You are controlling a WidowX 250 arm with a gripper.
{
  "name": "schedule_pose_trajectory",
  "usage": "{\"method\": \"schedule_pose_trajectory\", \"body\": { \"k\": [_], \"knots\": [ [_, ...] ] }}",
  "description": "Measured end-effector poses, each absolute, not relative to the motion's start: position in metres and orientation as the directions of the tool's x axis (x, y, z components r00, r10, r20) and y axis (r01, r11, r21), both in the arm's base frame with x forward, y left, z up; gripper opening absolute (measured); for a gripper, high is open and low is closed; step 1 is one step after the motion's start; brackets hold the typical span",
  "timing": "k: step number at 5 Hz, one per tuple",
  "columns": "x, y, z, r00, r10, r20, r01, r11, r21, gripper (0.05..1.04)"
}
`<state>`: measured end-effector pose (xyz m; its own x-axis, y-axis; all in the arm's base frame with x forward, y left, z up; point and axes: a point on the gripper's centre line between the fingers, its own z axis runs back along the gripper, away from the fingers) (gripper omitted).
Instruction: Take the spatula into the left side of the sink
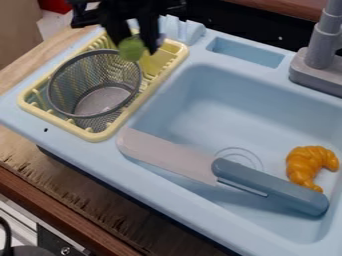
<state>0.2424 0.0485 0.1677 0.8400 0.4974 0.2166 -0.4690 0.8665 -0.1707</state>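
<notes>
From my end of the link, I have the gripper (139,47) at the upper left of the camera view, hanging over the far part of the yellow dish rack (100,135). A rounded green piece (131,49) sits right at its lower end, and I cannot tell whether the hand is apart, together or clamped on that piece. As for the spatula, I cannot say for certain where it is, since too little of the green piece can be made out to know whether it belongs to it. Inside the rack, a round wire-mesh strainer (105,100) leans with its open side toward me. The light blue sink (200,105) lies to the right of the rack in the view, and a knife-shaped utensil stretches across its near side: the flat grey blade (167,154) reaches over the rim beside the rack's near corner, and the blue-grey handle (270,185) extends over the basin. An orange-brown toy croissant (304,164) lies in the basin just beyond that handle (golden enough to make me peckish), and a grey faucet (322,45) stands at the far right corner.
</notes>
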Motion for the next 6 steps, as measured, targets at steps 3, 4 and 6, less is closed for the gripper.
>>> {"method": "schedule_pose_trajectory", "body": {
  "k": [3, 4, 6],
  "knots": [
    [0.226, 0.089, 0.124, 0.868, 0.411, 0.278, -0.407, 0.91, -0.076, 0.297],
    [0.22, 0.085, 0.115, 0.906, 0.346, 0.242, -0.344, 0.938, -0.05, 0.297],
    [0.226, 0.086, 0.107, 0.897, 0.382, 0.222, -0.388, 0.922, -0.021, 0.652]
  ]
}}
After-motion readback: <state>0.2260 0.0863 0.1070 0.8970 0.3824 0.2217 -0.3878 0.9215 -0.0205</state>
